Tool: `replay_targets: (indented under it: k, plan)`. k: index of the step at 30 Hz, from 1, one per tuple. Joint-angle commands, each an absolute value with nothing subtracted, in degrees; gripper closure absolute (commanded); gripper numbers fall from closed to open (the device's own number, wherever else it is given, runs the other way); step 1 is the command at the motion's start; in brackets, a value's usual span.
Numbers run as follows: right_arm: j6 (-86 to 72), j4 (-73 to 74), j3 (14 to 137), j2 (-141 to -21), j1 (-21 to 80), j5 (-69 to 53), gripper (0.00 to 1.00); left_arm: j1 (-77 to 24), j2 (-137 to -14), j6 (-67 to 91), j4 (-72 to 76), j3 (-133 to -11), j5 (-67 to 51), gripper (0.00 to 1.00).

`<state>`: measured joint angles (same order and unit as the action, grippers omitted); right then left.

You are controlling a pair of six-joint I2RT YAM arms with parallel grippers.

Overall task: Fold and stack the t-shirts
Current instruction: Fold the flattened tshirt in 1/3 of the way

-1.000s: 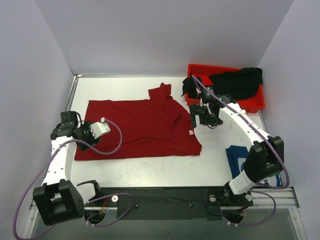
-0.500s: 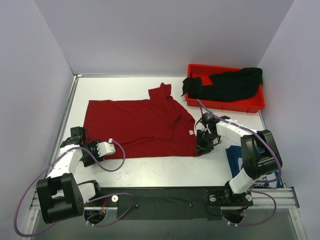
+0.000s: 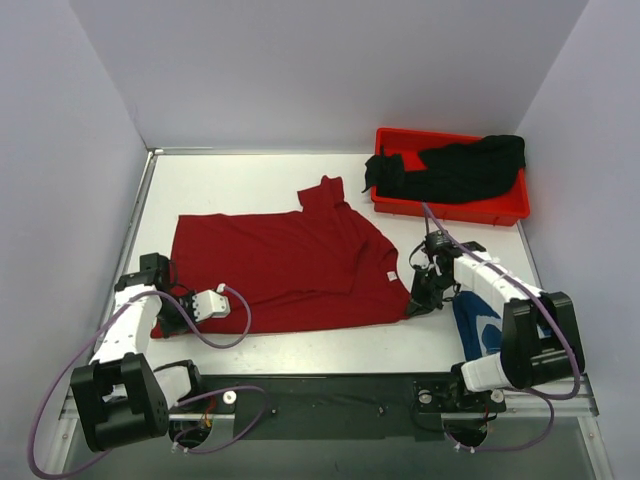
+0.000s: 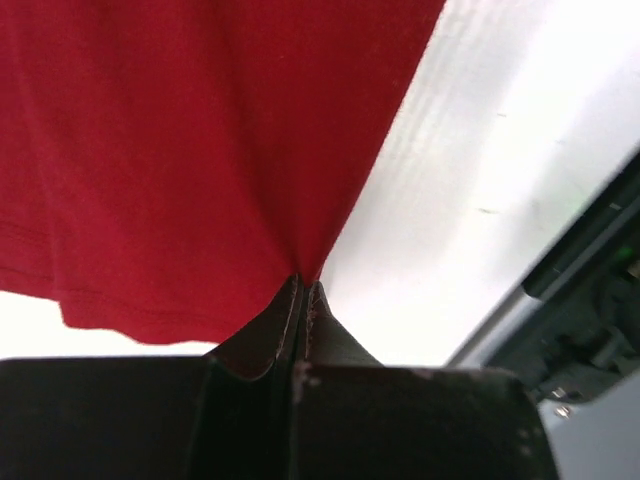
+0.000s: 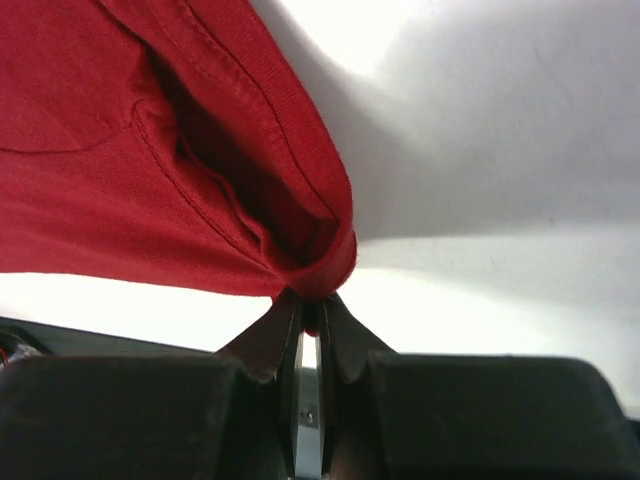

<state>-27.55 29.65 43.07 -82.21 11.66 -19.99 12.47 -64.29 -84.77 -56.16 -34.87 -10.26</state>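
Observation:
A dark red t-shirt (image 3: 285, 265) lies spread on the white table, its collar end folded over at the right. My left gripper (image 3: 163, 322) is shut on the shirt's near left corner (image 4: 300, 262). My right gripper (image 3: 412, 306) is shut on the near right corner, where the cloth (image 5: 318, 268) bunches between the fingertips. A black t-shirt (image 3: 455, 168) lies heaped in the red tray (image 3: 500, 212). A blue t-shirt with a white print (image 3: 478, 322) lies under my right arm, partly hidden.
The red tray stands at the back right corner. Grey walls close in the table on three sides. A black rail (image 3: 330, 400) with the arm bases runs along the near edge.
Both arms came down to the red shirt's near edge and both grippers shut on its corners. The near edge has been drawn slightly towards the front.

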Motion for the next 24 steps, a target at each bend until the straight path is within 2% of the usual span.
replay_targets:
  k: [1, 3, 4, 5, 6, 7, 8, 11, 13, 14, 15, 16, 18, 24]
  plan:
    - [-30.8, 40.2, 40.3, -74.8, 11.1, -14.9, 1.0, 12.5, -62.7, -87.3, -71.5, -41.2, -11.3, 1.0]
    - [-33.0, 40.4, 38.9, -71.3, 10.6, -12.1, 1.0, 12.2, -62.7, -87.4, -72.6, -41.6, -12.8, 1.0]
    - [-34.1, 40.3, 38.2, -70.3, 10.2, -11.9, 0.98, 12.1, -62.8, -87.5, -72.7, -41.6, -12.9, 0.86]
    - [-34.6, 40.3, 37.9, -70.1, 9.0, -11.8, 0.85, 12.0, -63.0, -87.7, -72.7, -41.7, -12.7, 0.72]
    - [-34.9, 40.4, 37.8, -70.0, 8.7, -11.8, 0.56, 11.9, -63.0, -87.6, -73.4, -42.1, -12.7, 0.4]
    - [-35.2, 40.6, 38.1, -69.8, 7.8, -11.0, 0.5, 11.6, -63.4, -88.0, -74.1, -42.4, -12.6, 0.24]
    - [-35.4, 41.4, 39.4, -68.8, 7.7, -9.8, 0.45, 11.7, -63.5, -88.9, -76.3, -43.3, -12.1, 0.17]
    - [-35.1, 41.4, 43.8, -65.2, 9.7, -1.0, 0.43, 11.4, -63.5, -87.5, -75.4, -45.6, -11.8, 0.14]
    - [-31.9, 38.1, 47.0, -63.4, 13.9, 1.9, 0.51, 11.5, -63.5, -84.1, -71.8, -47.5, -13.0, 0.13]
    - [-30.3, 34.0, 48.2, -63.5, 17.2, 1.7, 0.71, 11.4, -63.5, -80.5, -67.9, -48.2, -14.2, 0.12]
    - [-26.9, 32.0, 48.7, -64.2, 19.1, -1.7, 0.79, 11.3, -63.4, -78.3, -64.9, -48.5, -15.0, 0.12]
    - [-25.6, 28.5, 49.6, -66.6, 21.4, -6.9, 0.98, 11.3, -63.4, -72.9, -59.6, -49.0, -16.5, 0.11]
    - [-24.3, 25.5, 51.1, -72.6, 22.1, -14.5, 1.0, 11.3, -63.5, -65.8, -53.6, -49.3, -19.2, 0.1]
    - [-25.4, 19.9, 54.6, -87.3, 22.1, -20.1, 1.0, 10.0, -62.8, -53.4, -45.2, -48.8, -21.4, 0.08]
